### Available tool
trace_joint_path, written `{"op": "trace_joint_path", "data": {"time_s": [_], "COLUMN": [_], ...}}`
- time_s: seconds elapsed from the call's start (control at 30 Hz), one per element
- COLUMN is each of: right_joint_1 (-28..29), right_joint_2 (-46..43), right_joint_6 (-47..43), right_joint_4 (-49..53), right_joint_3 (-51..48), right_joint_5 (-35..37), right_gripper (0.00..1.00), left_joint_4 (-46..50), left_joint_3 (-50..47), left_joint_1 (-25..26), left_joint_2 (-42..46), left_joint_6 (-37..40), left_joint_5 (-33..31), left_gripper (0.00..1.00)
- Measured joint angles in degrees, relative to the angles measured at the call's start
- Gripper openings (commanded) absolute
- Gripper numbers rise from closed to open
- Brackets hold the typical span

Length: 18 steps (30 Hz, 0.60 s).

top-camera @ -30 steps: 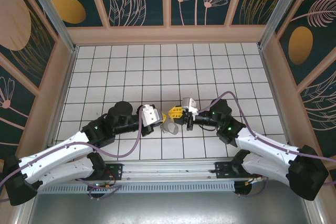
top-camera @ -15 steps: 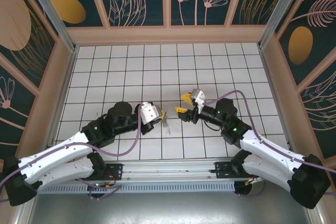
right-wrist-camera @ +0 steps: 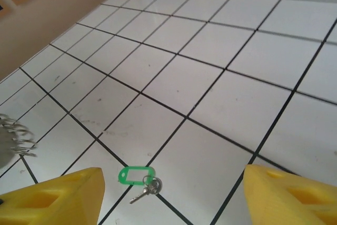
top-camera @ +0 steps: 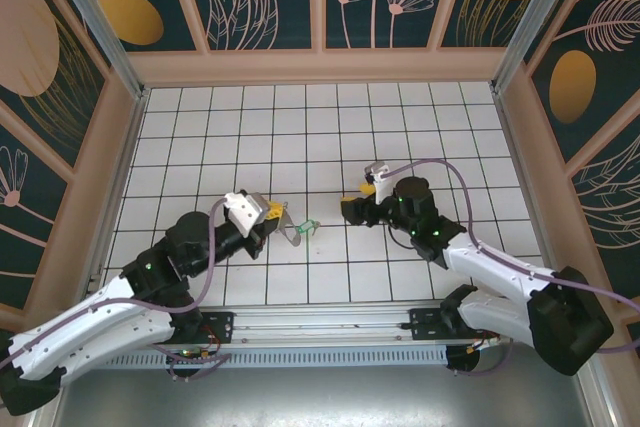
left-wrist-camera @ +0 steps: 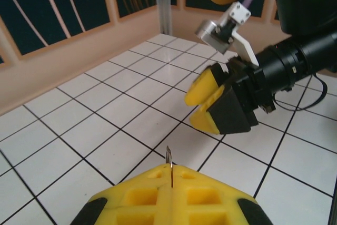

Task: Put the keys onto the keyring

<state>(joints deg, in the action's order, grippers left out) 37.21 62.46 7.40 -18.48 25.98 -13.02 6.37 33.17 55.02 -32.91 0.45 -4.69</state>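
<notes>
The left gripper (left-wrist-camera: 170, 178) pinches the silvery keyring loop (top-camera: 286, 222). The wide-spread right gripper (right-wrist-camera: 174, 171) should gently grab the tiny green-tagged key (right-wrist-camera: 137, 174) right below it.

Shiny green-tagged keys (right-wrist-camera: 136, 174), silvery metal keyring (right-wrist-camera: 15, 134)

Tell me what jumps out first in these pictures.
Two yellow-fingered grippers face each other at mid-table. The left gripper is pinched shut on the thin edge of the keyring, and the right gripper is spread open opposite it. Between them the tiny green-tagged keys lie loose on the white tiled table, seen between the open fingers in the right wrist view.
</notes>
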Motion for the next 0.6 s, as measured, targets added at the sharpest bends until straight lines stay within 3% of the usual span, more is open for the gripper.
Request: {"op": "trace_joint_path", "data": {"time_s": [0.3, 0.6], "right_joint_1": [1.6, 5.2], "right_joint_2": [11.6, 18.1], "right_joint_6": [3.1, 5.6], "right_joint_4": [-1.3, -5.5], "right_joint_3": [0.0, 0.5], "right_joint_5": [0.0, 1.0], "right_gripper": [0.70, 0.70], "left_joint_4": [1.6, 5.0], "left_joint_3": [-0.4, -1.2], "left_joint_1": [0.0, 0.0], "left_joint_2": [0.2, 3.1], "left_joint_6": [-1.0, -5.1], "left_joint_5": [-4.0, -13.0], "left_gripper": [0.00, 0.00]}}
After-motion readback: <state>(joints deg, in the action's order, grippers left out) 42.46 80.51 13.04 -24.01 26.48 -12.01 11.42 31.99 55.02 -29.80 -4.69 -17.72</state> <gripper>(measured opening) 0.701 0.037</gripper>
